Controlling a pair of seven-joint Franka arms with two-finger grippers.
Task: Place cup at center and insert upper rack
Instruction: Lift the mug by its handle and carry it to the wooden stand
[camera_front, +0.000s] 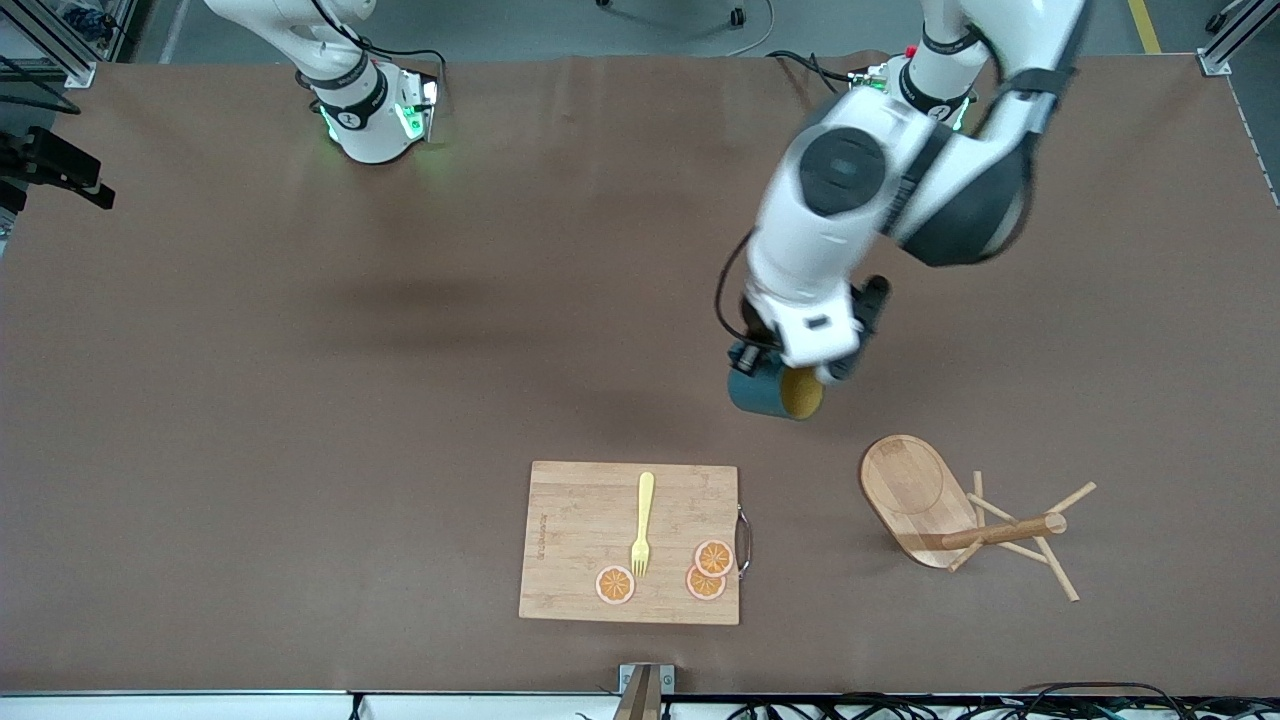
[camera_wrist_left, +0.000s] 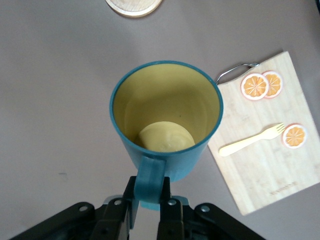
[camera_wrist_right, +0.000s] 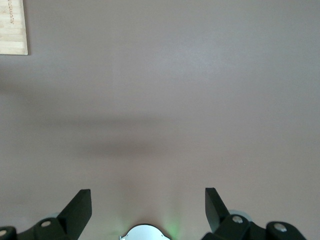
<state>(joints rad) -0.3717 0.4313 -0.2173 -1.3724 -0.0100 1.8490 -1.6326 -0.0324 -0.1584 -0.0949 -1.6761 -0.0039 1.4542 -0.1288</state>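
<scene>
R gripper (camera_wrist_right: 147, 210) is waiting w/ fingers apart above bare tabletop (camera_front: 300, 400). L gripper (camera_wrist_left: 149, 200) is gripping the cup (camera_front: 775, 392) by its handle, tipped, over tabletop near the upper rack (camera_front: 960, 515), which is standing upright on its base.

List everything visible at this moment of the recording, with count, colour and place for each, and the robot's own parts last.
cup: 1, teal with yellow inside, held in the air by its handle, over bare table.
upper rack: 1, light wood, standing upright on its base toward the left arm's end of the table.
cutting board: 1, light wood with a metal handle, near the front camera's edge of the table.
fork: 1, pale yellow, on the cutting board.
orange slices: 3, orange, on the cutting board, two overlapping.
table: 1, brown.
left gripper: 1, black fingers, shut on the cup's handle.
right gripper: 1, black fingers, open, waiting above bare table.
</scene>
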